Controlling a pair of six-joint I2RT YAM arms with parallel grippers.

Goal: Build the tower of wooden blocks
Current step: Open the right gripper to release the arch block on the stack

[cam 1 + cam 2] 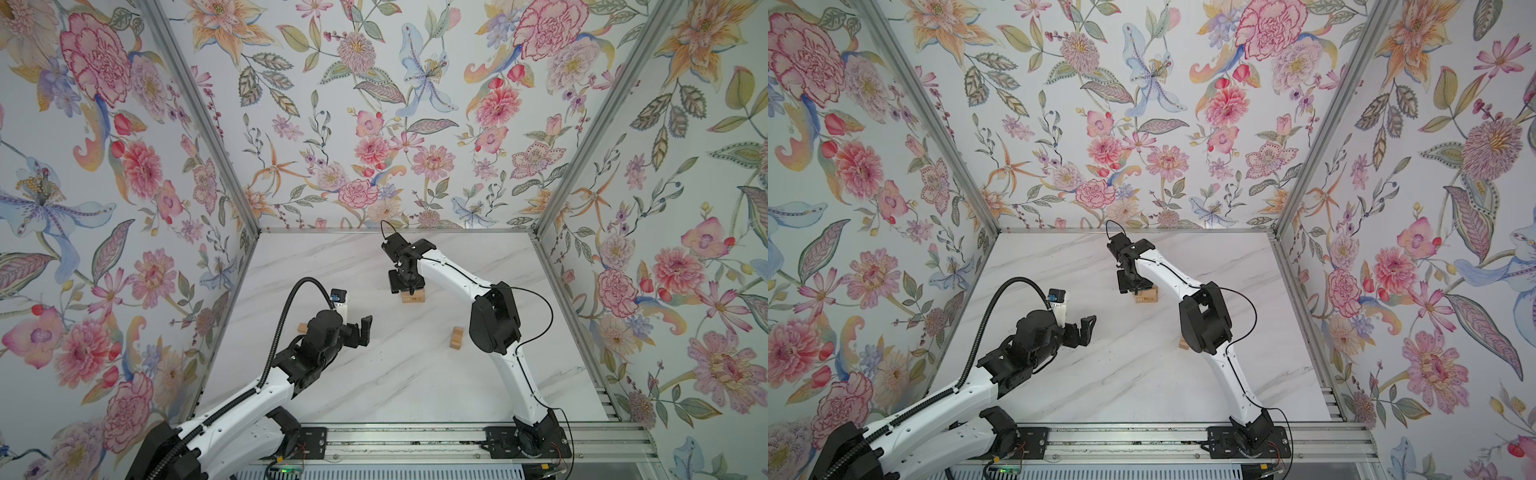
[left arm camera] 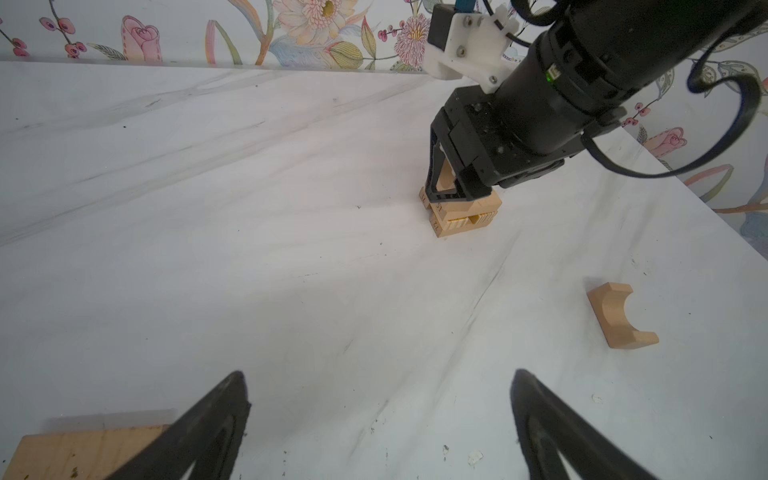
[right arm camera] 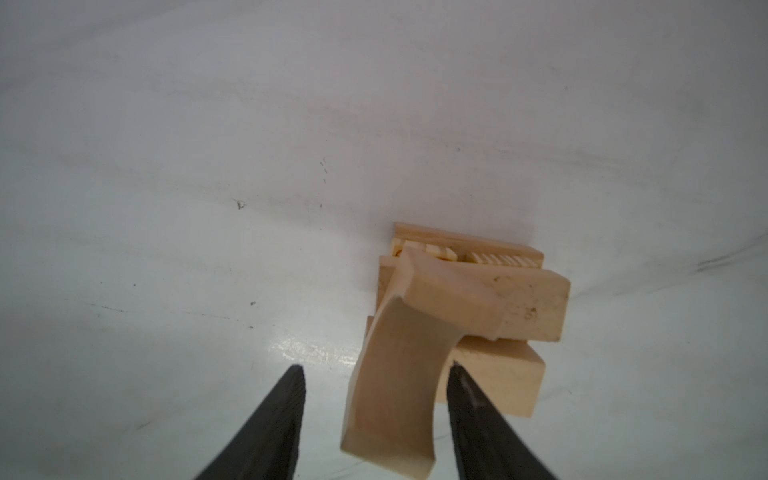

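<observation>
The tower (image 1: 413, 296) (image 1: 1146, 295) is a small stack of tan wood blocks in crossed layers near the table's middle back, with grooved pieces showing in its lower layer (image 2: 461, 214). My right gripper (image 1: 406, 286) (image 3: 376, 368) hangs straight over it. An arch block (image 3: 399, 374) rests tilted on the tower's top between the jaws, which stand apart: there is a clear gap on one side, while the other finger is at the block's edge. My left gripper (image 1: 360, 330) (image 2: 378, 374) hovers wide open and empty, left of the tower.
A second arch block (image 1: 456, 337) (image 2: 623, 316) lies loose on the marble table, next to the right arm's elbow. A flat wood block (image 1: 302, 328) (image 2: 75, 453) lies under the left arm. Floral walls enclose the table on three sides.
</observation>
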